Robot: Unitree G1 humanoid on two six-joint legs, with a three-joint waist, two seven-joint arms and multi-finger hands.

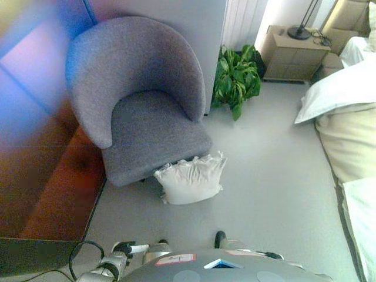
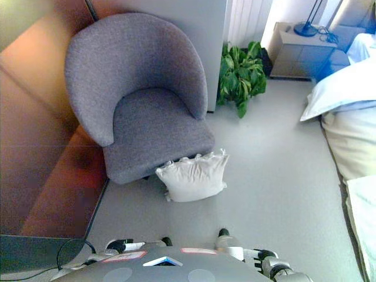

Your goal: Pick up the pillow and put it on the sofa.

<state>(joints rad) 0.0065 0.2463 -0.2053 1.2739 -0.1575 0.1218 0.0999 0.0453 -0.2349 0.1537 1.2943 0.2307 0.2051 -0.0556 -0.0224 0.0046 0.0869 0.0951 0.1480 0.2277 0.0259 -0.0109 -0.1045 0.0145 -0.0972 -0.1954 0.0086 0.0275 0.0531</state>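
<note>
A white pillow (image 1: 191, 179) with a ruffled top edge stands on the grey floor and leans against the front of the grey armchair (image 1: 141, 106). It also shows in the right eye view (image 2: 195, 176). The armchair seat (image 2: 155, 126) has nothing on it. My left hand (image 1: 134, 249) is low at the bottom edge, left of the pillow and well short of it, fingers relaxed and empty. My right hand (image 2: 244, 251) is low at the bottom edge below the pillow, also relaxed and empty. Both hands are partly hidden by my body.
A brown wooden panel (image 1: 41, 176) runs along the left of the armchair. A green potted plant (image 1: 236, 76) stands behind the chair's right side. A bed with white pillows (image 1: 343, 88) fills the right. A nightstand with a lamp (image 1: 294, 53) is at the back.
</note>
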